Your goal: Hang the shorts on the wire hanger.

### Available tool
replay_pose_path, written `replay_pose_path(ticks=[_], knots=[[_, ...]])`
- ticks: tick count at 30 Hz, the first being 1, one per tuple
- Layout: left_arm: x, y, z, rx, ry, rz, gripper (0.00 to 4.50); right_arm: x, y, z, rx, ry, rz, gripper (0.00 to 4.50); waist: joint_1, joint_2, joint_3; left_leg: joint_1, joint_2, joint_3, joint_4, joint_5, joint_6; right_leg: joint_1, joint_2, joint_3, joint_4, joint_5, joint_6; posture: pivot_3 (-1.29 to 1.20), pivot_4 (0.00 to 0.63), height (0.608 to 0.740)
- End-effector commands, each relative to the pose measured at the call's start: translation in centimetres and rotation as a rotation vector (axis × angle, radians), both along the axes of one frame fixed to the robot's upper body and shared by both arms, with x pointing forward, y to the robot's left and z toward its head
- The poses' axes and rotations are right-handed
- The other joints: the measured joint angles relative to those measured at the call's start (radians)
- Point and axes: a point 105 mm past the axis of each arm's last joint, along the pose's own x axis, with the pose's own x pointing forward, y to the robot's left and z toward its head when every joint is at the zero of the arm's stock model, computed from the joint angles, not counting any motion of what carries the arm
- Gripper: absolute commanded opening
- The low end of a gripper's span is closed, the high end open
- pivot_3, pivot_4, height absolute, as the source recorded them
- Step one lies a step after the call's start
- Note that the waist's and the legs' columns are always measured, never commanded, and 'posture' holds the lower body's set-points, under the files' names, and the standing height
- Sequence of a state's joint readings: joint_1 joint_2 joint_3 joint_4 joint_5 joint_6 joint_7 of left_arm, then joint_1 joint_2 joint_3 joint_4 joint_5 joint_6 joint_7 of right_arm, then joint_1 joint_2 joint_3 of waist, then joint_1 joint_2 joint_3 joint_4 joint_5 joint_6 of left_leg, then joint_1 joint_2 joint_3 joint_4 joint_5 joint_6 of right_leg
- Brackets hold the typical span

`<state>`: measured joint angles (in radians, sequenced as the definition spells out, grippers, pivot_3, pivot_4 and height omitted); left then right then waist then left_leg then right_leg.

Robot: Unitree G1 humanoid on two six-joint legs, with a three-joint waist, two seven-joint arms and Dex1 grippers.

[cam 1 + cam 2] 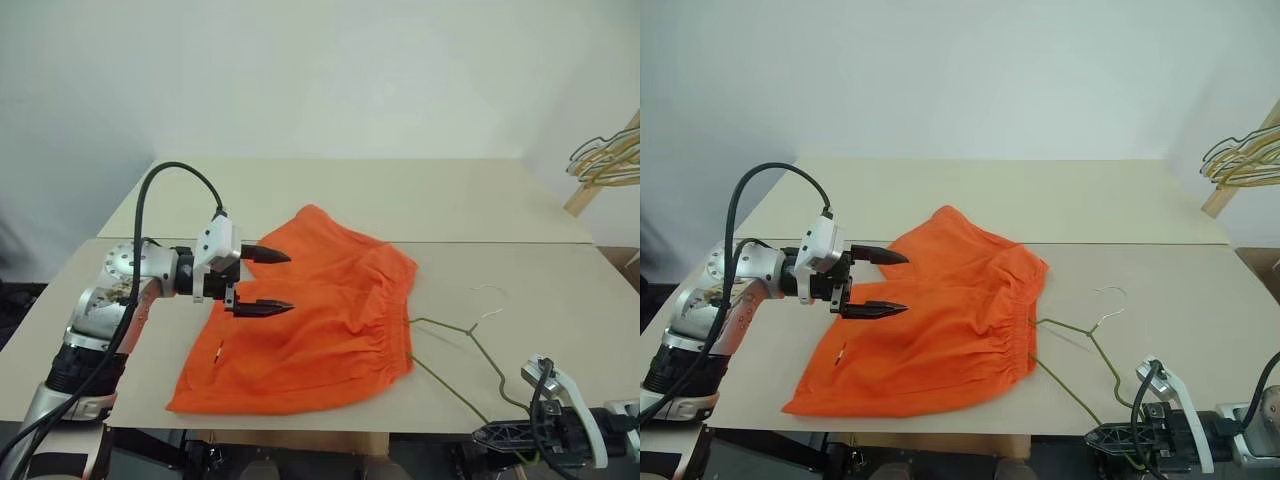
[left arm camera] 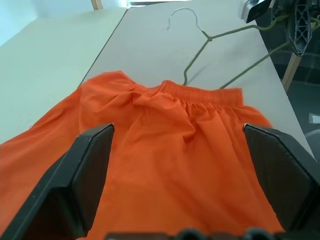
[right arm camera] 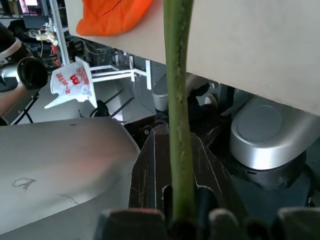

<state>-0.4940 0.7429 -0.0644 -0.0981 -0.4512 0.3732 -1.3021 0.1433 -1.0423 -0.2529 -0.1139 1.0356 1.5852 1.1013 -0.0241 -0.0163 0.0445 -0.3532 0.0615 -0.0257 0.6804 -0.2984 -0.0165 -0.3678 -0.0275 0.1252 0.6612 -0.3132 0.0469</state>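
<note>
Silver-grey metal arms with looping black cables, white wrist housings, and each claw point(image 1: 264, 282) with 2 black fingers.

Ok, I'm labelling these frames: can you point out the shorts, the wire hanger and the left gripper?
shorts point(image 1: 330, 320): left eye view, middle of the orange fabric.
wire hanger point(image 1: 452, 327): left eye view, wire shoulder beside the waistband.
left gripper point(image 1: 277, 282): left eye view, midway between its open fingertips.

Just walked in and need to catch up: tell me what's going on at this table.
A humanoid robot is working to hang the bright orange fabric shorts, which lie flat on the beige table. Its right gripper is shut on the thin grey-olive wire hanger at the table's near edge; the hanger's other end reaches the waistband. The left gripper hovers open over the shorts, holding nothing.
</note>
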Motion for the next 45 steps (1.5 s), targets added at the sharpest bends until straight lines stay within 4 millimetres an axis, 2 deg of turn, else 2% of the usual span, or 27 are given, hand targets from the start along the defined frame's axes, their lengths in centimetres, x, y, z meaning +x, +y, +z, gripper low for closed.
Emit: replay_pose_path(ticks=[1,4,7,11,14,18,20,24,28,30,39,41,43,45], knots=[[0.0,-0.5,0.7,0.011,-0.045,-0.036,4.47,3.0,-0.3,0.9,-0.007,-0.101,-0.056,0.00,-0.009,0.000,0.000,0.000,0.000,0.000,0.000,0.000,0.000,0.000,0.000,0.000,0.000,0.000,0.000,-0.01,0.002,0.740],[0.1,-0.5,0.8,0.015,-0.052,-0.042,4.47,5.3,-0.4,0.9,-0.013,-0.126,-0.101,0.00,-0.014,0.000,0.000,0.000,0.000,0.000,0.000,0.000,0.000,0.000,0.000,0.000,-0.001,0.000,0.000,0.01,0.000,0.740],[0.1,-0.4,0.9,0.021,-0.058,-0.037,4.47,6.2,0.2,0.3,-0.005,-0.118,-0.102,0.00,-0.013,0.000,0.000,-0.002,0.000,-0.001,-0.001,0.000,0.000,-0.001,0.000,-0.001,-0.002,0.000,0.000,0.02,0.000,0.740],[-0.1,0.0,0.8,0.032,-0.063,-0.028,4.47,6.4,1.3,-0.1,0.040,-0.097,-0.081,0.00,-0.008,0.000,-0.001,-0.002,0.000,-0.001,0.000,0.000,0.000,-0.001,0.000,-0.001,-0.002,0.000,0.000,0.04,0.001,0.740],[-0.2,0.2,0.8,0.035,-0.065,-0.017,4.47,5.7,2.3,-0.3,0.072,-0.077,-0.035,0.00,0.001,0.000,-0.001,-0.002,0.000,-0.001,0.000,0.000,0.000,-0.001,0.000,-0.001,0.000,0.000,0.000,0.04,0.001,0.740],[-0.2,0.5,0.9,0.041,-0.067,-0.008,4.47,9.0,1.3,-1.8,0.028,-0.087,-0.192,0.00,0.003,-0.001,-0.001,-0.001,0.001,-0.001,0.000,0.000,0.000,-0.001,0.001,0.000,0.001,0.000,0.000,0.07,0.005,0.740],[-0.3,0.5,0.9,0.044,-0.070,-0.009,4.47,9.8,1.6,-1.3,0.056,-0.096,-0.200,0.00,0.005,-0.001,-0.001,0.000,0.000,0.000,0.000,0.000,0.000,-0.001,0.001,0.000,0.002,0.000,0.000,0.08,0.003,0.740],[-0.3,0.7,1.1,0.050,-0.078,0.000,4.47,8.8,2.7,-0.2,0.112,-0.102,-0.111,0.00,0.021,-0.001,-0.001,-0.001,0.001,-0.001,-0.001,0.000,0.000,-0.002,0.001,-0.002,0.001,0.000,-0.002,0.09,0.002,0.740],[-0.5,0.6,0.9,0.051,-0.077,0.000,4.47,10.1,2.0,-0.8,0.078,-0.104,-0.178,0.00,0.035,-0.001,-0.001,-0.002,0.001,-0.001,0.000,0.000,0.000,-0.003,0.000,-0.001,0.002,0.000,-0.002,0.09,0.005,0.740],[-0.6,0.5,0.8,0.052,-0.078,-0.004,4.47,9.8,2.4,-0.2,0.102,-0.116,-0.141,0.00,0.036,-0.001,-0.001,-0.001,0.001,-0.001,0.000,0.000,0.000,-0.003,0.001,-0.001,0.003,0.000,-0.002,0.09,0.005,0.740],[-0.6,0.7,0.9,0.047,-0.080,0.009,4.47,4.9,3.6,0.4,0.164,-0.051,0.033,0.00,0.047,-0.001,-0.001,-0.002,0.001,-0.001,0.000,0.000,0.000,-0.003,0.001,-0.002,0.002,-0.001,-0.003,0.09,0.013,0.740],[-0.6,0.7,0.8,0.046,-0.076,0.007,4.47,4.2,3.9,0.0,0.155,-0.043,0.045,0.00,0.047,-0.001,-0.001,-0.002,0.002,-0.001,0.000,0.000,0.000,-0.003,0.002,-0.002,0.003,-0.001,-0.003,0.09,0.014,0.740],[-0.5,0.7,0.8,0.046,-0.076,0.007,4.47,4.6,3.8,-0.5,0.137,-0.049,0.013,0.00,0.040,-0.001,-0.001,-0.001,0.002,-0.001,0.000,0.000,0.000,-0.003,0.002,-0.001,0.003,-0.001,-0.003,0.09,0.013,0.740],[-0.4,0.6,0.7,0.049,-0.076,0.001,4.47,6.9,3.2,-0.9,0.123,-0.078,-0.095,0.00,0.033,-0.002,-0.002,0.000,0.002,-0.001,0.000,0.000,0.000,-0.002,0.002,-0.001,0.003,-0.001,-0.003,0.08,0.010,0.740]])
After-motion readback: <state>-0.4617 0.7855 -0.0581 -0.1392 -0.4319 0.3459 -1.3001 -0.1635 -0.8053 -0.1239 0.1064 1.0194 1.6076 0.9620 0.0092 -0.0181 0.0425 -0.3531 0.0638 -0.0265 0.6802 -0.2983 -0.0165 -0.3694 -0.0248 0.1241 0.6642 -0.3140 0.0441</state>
